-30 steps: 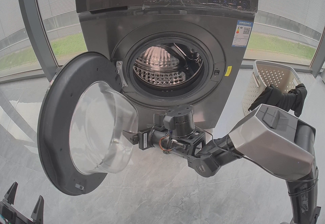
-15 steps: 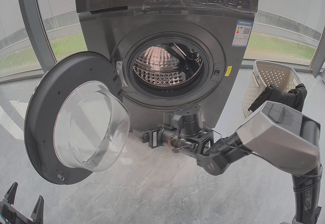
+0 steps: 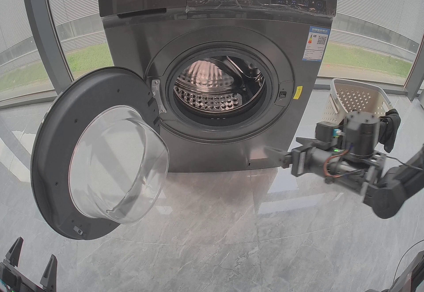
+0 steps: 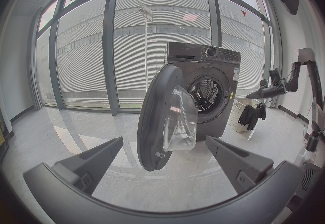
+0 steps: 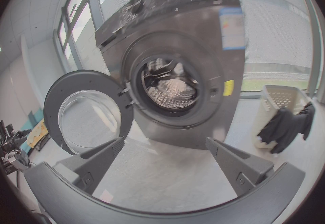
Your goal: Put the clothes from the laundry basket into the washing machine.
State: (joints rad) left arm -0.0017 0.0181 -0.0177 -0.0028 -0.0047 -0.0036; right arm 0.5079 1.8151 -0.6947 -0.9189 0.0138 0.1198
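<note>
Hovering R gripper just off washer corner.

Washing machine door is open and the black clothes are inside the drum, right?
No. The door is open, but the black clothes hang over the laundry basket rim, beside the washing machine. The right wrist view shows it.

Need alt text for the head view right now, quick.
The washing machine stands with its door swung open to the left; the drum looks empty. At right, the open right pincer hangs before the laundry basket, dark clothes draped over its rim.
</note>
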